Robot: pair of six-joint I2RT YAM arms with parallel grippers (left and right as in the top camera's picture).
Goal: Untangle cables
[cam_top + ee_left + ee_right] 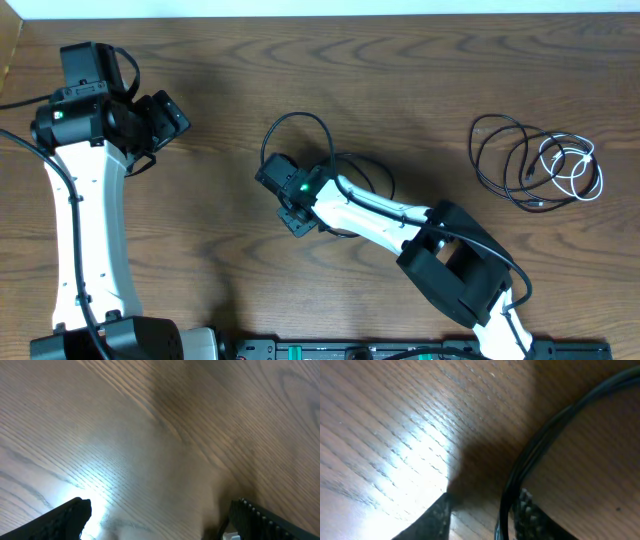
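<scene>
Two cables lie in a tangled heap at the table's right side: the long black cable [502,160] in several loops, and the shorter white cable [575,170] looped over its right part. My left gripper [168,115] is open and empty at the far left, over bare wood [160,520]. My right gripper [292,215] is low over the table's middle, far left of the heap, with its fingers apart [482,517]. A black cable on the table runs past the inside of its right finger. That cable is in the right wrist view.
The right arm's own black wire [300,130] loops over the table behind its wrist. The wooden table [400,70] ends at a white edge along the back. The arm bases stand along the front edge.
</scene>
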